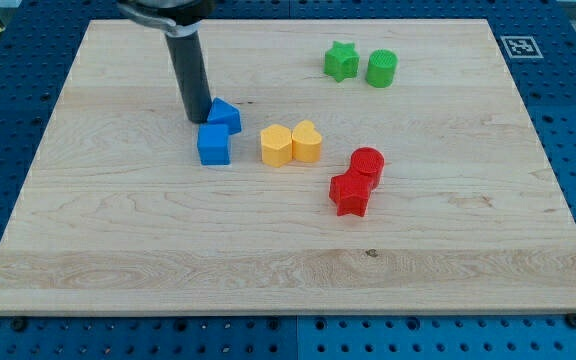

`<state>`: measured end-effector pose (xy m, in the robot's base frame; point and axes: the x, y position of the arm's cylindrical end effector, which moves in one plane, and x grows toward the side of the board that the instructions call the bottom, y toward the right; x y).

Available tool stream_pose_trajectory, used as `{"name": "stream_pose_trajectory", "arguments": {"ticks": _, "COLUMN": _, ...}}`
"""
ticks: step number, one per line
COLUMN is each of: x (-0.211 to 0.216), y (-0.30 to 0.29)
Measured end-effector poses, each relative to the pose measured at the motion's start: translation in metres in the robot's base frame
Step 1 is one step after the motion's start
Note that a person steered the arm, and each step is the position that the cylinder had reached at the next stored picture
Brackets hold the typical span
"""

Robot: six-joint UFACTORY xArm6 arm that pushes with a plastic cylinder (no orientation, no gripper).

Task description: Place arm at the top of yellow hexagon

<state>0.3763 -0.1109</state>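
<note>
The yellow hexagon (276, 145) lies near the middle of the wooden board (118, 250), touching a yellow heart (307, 141) on its right. My tip (198, 118) rests on the board to the upper left of the hexagon, about 80 pixels away. The tip is right beside a blue block (224, 115) at its right, with a blue cube (213, 144) just below it. The rod rises from the tip to the view's top.
A red cylinder (367, 163) and a red star (349, 193) sit together right of the yellow pair. A green star (341, 61) and a green cylinder (381, 68) stand at the upper right. A fiducial marker (519, 45) is at the board's top right corner.
</note>
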Motion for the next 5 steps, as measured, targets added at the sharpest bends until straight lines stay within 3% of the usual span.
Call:
{"name": "stream_pose_trajectory", "arguments": {"ticks": 2, "x": -0.017, "y": 0.076}}
{"name": "stream_pose_trajectory", "arguments": {"ticks": 4, "x": -0.017, "y": 0.107}}
{"name": "stream_pose_trajectory", "arguments": {"ticks": 5, "x": 0.001, "y": 0.139}}
